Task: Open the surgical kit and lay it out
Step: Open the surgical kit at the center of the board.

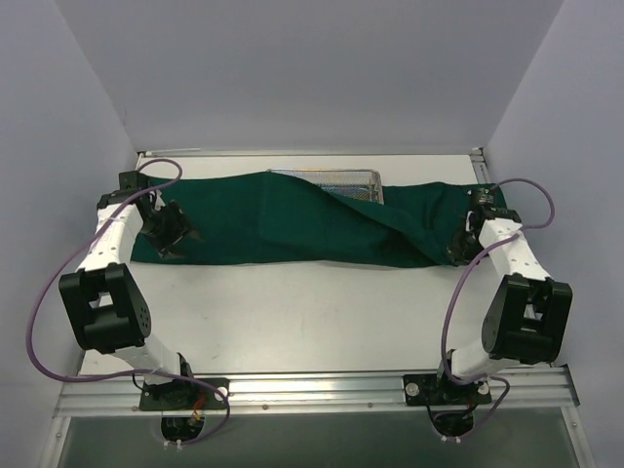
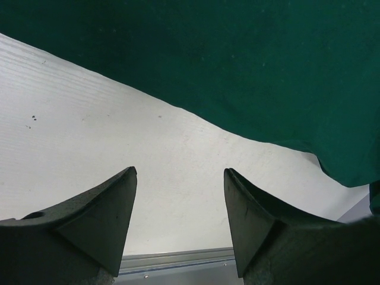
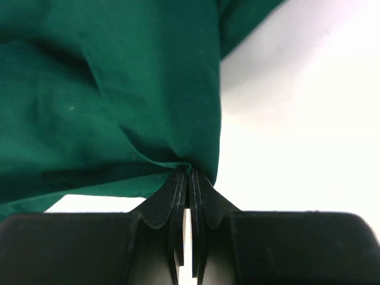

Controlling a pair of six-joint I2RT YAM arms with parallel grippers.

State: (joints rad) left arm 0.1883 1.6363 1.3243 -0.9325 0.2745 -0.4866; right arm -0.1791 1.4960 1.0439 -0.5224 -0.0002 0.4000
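The surgical kit's dark green drape (image 1: 292, 224) lies spread in a long band across the table, its far fold draped over most of a silver wire-mesh tray (image 1: 351, 182). No instruments show. My left gripper (image 1: 178, 234) hovers at the drape's left end, open with nothing between its fingers (image 2: 113, 208); in the left wrist view the drape's edge (image 2: 249, 71) lies beyond them over bare table. My right gripper (image 1: 461, 244) is shut on the drape's right end, and the right wrist view shows the cloth (image 3: 119, 101) bunched into its closed tips (image 3: 189, 173).
White table (image 1: 312, 312) lies in front of the drape. Pale enclosure walls (image 1: 58, 117) rise to left and right. A metal rail (image 2: 178, 261) runs along the table's edge by the left gripper. Purple cables (image 1: 39, 322) loop off both arms.
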